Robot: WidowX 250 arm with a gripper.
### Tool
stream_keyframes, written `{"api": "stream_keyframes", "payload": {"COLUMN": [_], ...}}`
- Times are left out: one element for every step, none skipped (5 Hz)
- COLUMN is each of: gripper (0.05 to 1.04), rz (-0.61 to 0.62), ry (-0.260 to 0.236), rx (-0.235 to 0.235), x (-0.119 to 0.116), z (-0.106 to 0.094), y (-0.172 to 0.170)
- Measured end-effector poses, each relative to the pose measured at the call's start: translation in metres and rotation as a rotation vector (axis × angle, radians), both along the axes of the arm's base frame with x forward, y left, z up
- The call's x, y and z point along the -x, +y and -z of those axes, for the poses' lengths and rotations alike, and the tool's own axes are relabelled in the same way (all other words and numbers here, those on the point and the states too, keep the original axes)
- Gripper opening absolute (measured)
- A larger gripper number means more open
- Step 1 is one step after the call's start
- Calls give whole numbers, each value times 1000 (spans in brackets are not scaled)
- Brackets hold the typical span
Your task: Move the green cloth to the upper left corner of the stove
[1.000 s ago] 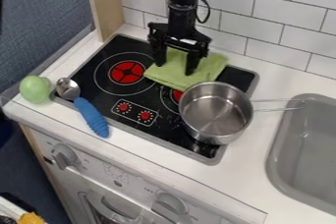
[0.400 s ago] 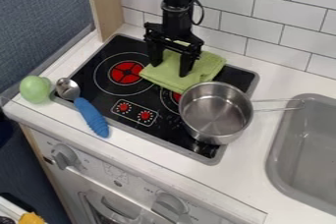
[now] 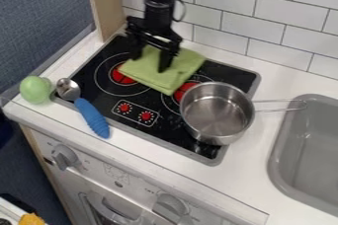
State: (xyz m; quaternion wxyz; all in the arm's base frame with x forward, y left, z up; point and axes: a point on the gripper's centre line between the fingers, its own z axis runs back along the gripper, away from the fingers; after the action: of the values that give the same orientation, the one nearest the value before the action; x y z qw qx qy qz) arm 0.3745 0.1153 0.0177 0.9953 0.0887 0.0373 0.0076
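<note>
Wide jaws could leave the cloth short of the corner

The folded green cloth [image 3: 149, 77] lies on the black stove [image 3: 100, 104], toward its back edge, partly over the left burner [image 3: 121, 74] and reaching the burner beside the saucepan [image 3: 216, 113]. The gripper [image 3: 148, 63] is over it with jaws well parted, one near the cloth's left side and the other on its upper face. Whether they press on it or merely touch is hard to tell; no clenched fold can be made out.

That is the chief risk. A push or drag toward the stove's upper left corner would lean on friction, so too little downward pressure could let the tips skate over the fabric, and too much could bunch it or turn it askew. Lifting now would probably leave it behind, well short of the corner.

Overshoot is the next worry: the cloth could slide past the stove's edge onto the counter, or the gripper could knock the wooden panel [image 3: 105, 9] by that corner. The saucepan is close to the cloth's front corner, so a swing the wrong way might nudge it.
</note>
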Motion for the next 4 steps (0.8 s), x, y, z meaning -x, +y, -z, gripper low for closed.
{"api": "stream_keyframes", "payload": {"gripper": [1001,1002,1001,1001], "rz": [-14,6,6,-15], "ry": [-11,-15,-13,-7], "rx": [-13,-29,-36,-35], "x": [-2,-1,4,11], "z": [0,0,1,2], "y": [22,31,46,56]}}
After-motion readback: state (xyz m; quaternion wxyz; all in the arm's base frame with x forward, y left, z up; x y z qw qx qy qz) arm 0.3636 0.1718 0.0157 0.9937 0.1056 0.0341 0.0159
